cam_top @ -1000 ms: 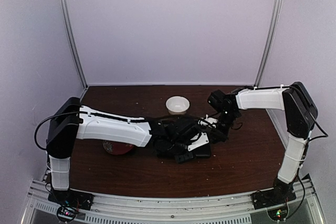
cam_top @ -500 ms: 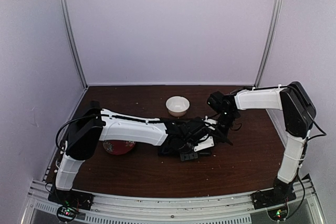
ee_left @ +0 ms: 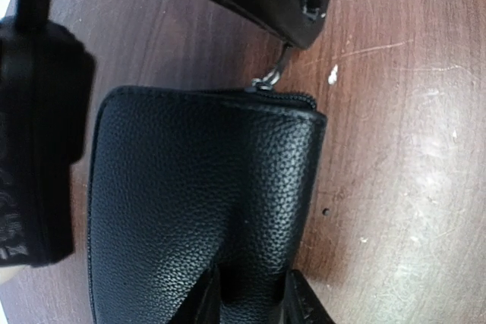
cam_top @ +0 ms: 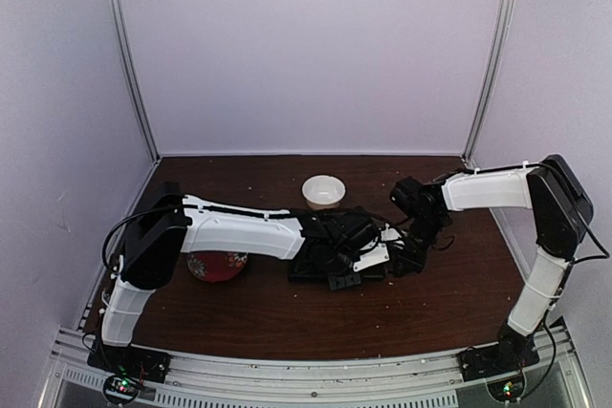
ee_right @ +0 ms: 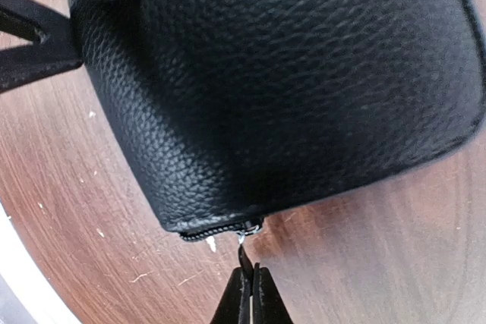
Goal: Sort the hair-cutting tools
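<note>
1. The black case (cam_top: 330,265) lies on the surface (cam_top: 430,312); the left hand (ee_left: 254,297), narrower than a second ago, now pinches its leather.
2. The right hand (ee_right: 249,297), fully closed on the zip pull (ee_right: 247,233), has drawn rightward.
3. No scissors or stick show, so they are probably inside.

**A:** Table (cam_top: 249,317): dark brown wood, flecked with pale scuffs.
**B:** Lying on it?
**A:** Black case (cam_top: 330,269), flat, at centre. White bowl (cam_top: 323,191) behind the case, apart from it. Red plate (cam_top: 218,267) to the left, partly hidden.
**B:** Case surface?
**A:** Grained, with a zip along one edge.
</note>
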